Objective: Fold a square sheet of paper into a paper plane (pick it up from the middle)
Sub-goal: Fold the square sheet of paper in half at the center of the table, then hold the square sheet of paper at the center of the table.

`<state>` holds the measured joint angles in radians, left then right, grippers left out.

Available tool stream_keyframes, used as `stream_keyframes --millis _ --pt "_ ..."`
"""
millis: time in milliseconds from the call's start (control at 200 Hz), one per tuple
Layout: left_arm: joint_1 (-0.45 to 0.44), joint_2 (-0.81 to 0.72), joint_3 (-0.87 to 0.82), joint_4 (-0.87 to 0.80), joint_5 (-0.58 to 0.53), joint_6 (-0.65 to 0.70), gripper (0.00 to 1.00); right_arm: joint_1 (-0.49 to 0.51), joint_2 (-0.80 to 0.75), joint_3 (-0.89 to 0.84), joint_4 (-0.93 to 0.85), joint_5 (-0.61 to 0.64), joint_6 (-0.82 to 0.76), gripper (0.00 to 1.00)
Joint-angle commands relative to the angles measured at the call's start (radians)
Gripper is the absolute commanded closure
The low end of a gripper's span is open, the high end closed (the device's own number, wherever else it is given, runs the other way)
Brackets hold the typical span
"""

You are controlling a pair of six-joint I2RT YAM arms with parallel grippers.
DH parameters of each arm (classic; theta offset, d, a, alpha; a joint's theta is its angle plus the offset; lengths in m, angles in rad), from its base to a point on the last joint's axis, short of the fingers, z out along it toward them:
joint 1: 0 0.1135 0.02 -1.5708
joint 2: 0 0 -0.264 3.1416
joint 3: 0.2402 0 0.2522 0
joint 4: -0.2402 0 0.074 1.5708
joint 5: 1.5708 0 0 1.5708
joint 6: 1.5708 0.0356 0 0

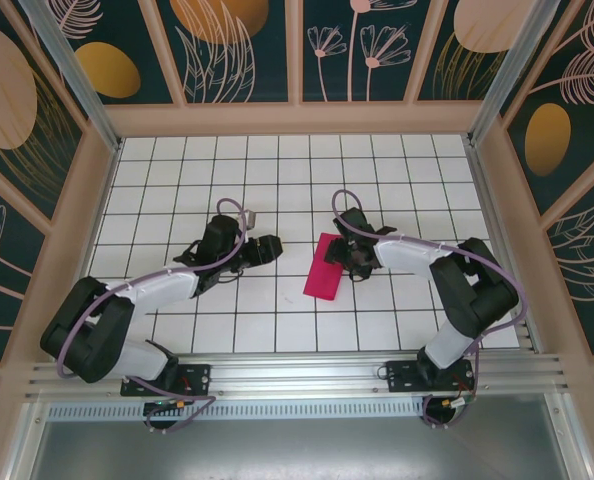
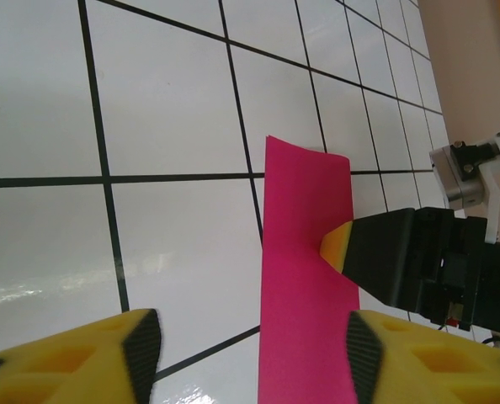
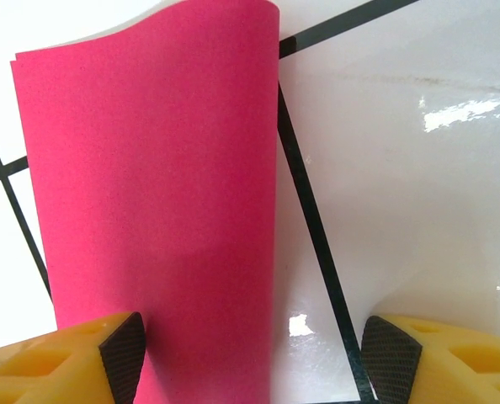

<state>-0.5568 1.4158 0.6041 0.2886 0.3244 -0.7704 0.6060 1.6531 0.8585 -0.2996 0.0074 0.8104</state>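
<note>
The magenta-pink sheet of paper (image 1: 326,267) lies on the tiled table, folded in half into a narrow rectangle. In the right wrist view the paper (image 3: 157,194) shows two layers at its far left corner and a rounded fold along its right side. My right gripper (image 1: 349,262) is open at the paper's right edge. The paper fills the left half of the gap between its fingers (image 3: 254,358). In the left wrist view its yellow fingertip (image 2: 337,246) sits over the paper (image 2: 305,278). My left gripper (image 1: 272,248) is open just left of the paper and holds nothing (image 2: 254,353).
The white tiled table (image 1: 277,160) is boxed in by wooden-framed walls (image 1: 297,118) at the back and sides. An aluminium rail (image 1: 297,370) with the arm bases runs along the near edge.
</note>
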Motion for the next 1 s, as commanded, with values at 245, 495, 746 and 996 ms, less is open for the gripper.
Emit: stream_keyframes --millis 245,495,746,996 --pt "-0.049 0.154 0.133 0.017 0.050 -0.011 1.00 0.017 0.118 -0.029 0.118 -0.052 -0.015 0.26" --pt "-0.111 0.347 0.275 -0.004 0.067 -0.048 1.00 0.018 0.129 -0.032 0.127 -0.060 -0.020 0.26" --pt "-0.121 0.414 0.306 0.053 0.118 -0.081 1.00 0.019 0.126 -0.035 0.114 -0.053 -0.020 0.26" --pt "-0.129 0.484 0.351 0.041 0.153 -0.090 1.00 0.019 0.136 -0.036 0.116 -0.054 -0.022 0.26"
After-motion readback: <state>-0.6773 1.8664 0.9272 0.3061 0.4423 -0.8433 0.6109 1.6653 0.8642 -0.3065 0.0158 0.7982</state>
